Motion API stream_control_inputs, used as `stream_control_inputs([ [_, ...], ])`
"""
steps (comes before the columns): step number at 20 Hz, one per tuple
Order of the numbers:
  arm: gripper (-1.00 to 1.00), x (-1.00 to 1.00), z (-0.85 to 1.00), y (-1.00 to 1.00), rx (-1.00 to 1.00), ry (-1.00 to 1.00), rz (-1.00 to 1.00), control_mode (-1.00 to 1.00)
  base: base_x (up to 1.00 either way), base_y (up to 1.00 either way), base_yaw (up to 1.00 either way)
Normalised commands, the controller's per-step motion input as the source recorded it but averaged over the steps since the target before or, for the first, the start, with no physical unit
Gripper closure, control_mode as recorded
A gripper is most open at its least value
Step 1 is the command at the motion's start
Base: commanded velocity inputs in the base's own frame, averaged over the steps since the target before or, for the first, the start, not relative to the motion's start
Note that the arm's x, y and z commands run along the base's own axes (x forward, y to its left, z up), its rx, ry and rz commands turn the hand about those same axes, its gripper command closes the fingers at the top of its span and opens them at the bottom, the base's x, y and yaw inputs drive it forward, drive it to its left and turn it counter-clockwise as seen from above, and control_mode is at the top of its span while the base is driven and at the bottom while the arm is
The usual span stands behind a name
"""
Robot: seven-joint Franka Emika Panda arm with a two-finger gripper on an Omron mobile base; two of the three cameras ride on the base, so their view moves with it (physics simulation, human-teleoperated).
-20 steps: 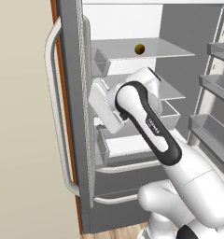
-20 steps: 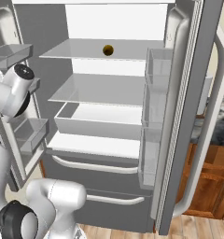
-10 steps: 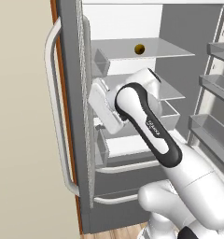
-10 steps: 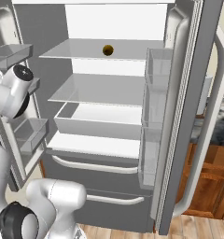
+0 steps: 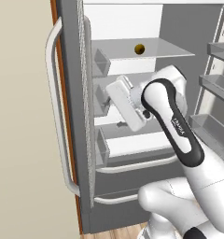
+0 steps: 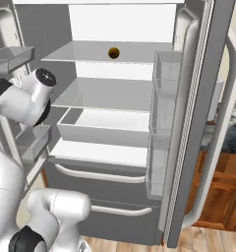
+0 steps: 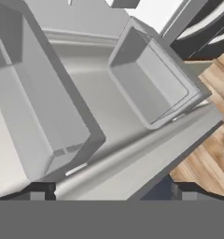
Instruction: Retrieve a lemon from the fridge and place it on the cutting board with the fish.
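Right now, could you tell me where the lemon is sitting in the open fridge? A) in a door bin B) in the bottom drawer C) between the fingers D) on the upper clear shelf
D, the lemon rests on the upper clear shelf of the fridge, apart from the arm.

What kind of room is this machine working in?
Most likely a home kitchen: a tall grey fridge stands open, a lemon sits on its upper shelf, and wooden cabinets and wood flooring show beside it.
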Motion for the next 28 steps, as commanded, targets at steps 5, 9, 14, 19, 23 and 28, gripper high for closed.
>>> stream_control_inputs([
  [5,-1.00,-0.02,0.14,-0.79,-0.03,0.00,-0.01,-1.00,0.00,0.00,0.00],
  [9,-1.00,0.21,0.00,-0.75,-0.22,0.00,0.00,-1.00,0.00,0.00,0.00],
  [14,-1.00,0.01,-0.01,-0.76,-0.40,-0.10,0.04,-1.00,0.00,0.00,0.00],
  [19,-1.00,-0.03,-0.08,-0.69,-0.50,-0.08,0.19,-1.00,0.00,0.00,0.00],
  [23,-1.00,-0.18,-0.25,-0.44,-0.50,-0.02,0.25,-1.00,0.00,0.00,0.00],
  [28,-1.00,-0.57,-0.37,-0.25,-0.38,0.00,0.27,-1.00,0.00,0.00,0.00],
])
